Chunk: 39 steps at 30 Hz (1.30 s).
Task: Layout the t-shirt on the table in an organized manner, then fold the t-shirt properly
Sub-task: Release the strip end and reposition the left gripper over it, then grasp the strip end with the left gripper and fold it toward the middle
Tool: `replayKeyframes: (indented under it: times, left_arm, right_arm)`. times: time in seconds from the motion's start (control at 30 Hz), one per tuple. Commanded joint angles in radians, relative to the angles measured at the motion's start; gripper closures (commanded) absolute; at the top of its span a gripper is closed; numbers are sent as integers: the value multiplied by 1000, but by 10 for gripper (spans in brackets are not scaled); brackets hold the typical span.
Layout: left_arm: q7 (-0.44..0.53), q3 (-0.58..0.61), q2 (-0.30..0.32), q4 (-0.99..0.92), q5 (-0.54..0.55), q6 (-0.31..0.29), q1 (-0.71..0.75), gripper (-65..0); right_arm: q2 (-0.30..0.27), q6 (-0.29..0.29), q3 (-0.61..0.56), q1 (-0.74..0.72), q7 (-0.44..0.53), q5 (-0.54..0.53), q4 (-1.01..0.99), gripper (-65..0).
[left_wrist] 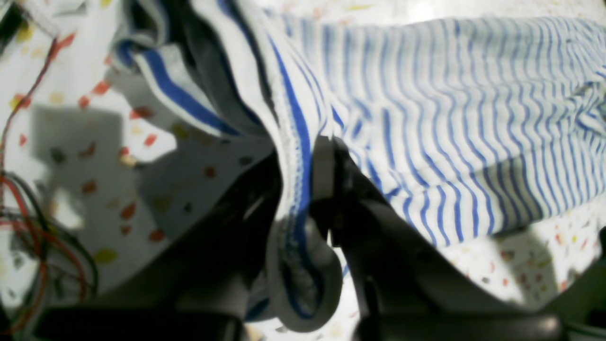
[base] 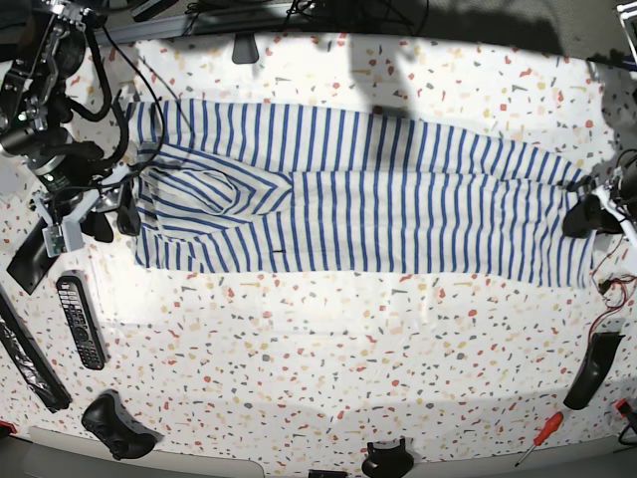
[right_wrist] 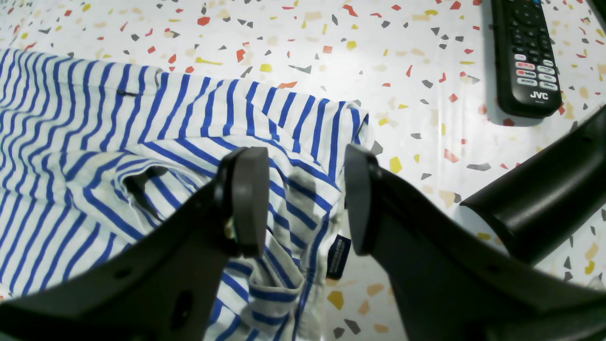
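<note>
Left gripper (left_wrist: pixel 322 189) is clamped on the hem of the t-shirt (left_wrist: pixel 450 128), which stretches beyond it across the table (left_wrist: pixel 85 142). Right gripper (right_wrist: pixel 298 199) stands parted over the far collar end. Cloth appears light, limp; grasp hems.

Bright overhead light floods the white, colour-flecked terrazzo worktop (base: pixel 328 339), with glare patches along the top of both wrist views. The left wrist view is soft and blurred; its dark pincer (left_wrist: pixel 318 189) is out of focus, and grey shadows fall at left. The base view is sharp, bending at its edges.
</note>
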<state>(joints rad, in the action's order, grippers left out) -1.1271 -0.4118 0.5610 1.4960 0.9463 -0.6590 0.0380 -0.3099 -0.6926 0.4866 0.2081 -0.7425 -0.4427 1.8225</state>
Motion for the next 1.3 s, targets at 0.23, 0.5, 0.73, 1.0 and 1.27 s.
replayKeyframes:
  times: [0.23, 0.5, 0.73, 1.0, 1.27]
  left_arm:
    - [79, -6, -241, 217, 16, -6, 121, 0]
    - [59, 6, -511, 217, -160, -7, 125, 0]
    - [98, 132, -552, 217, -191, -7, 125, 0]
    - [195, 243, -552, 217, -408, 42, 125, 0]
    - [206, 243, -552, 217, -407, 69, 126, 0]
  right_arm:
    - [-14, -6, 4, -11, 27, -15, 20, -254]
    - [-14, -6, 4, -11, 27, -40, 20, -254]
    - [-14, -6, 4, -11, 28, -63, 20, -254]
    - [-14, -6, 4, -11, 27, -63, 20, -254]
    - [-14, -6, 4, -11, 27, -63, 20, -254]
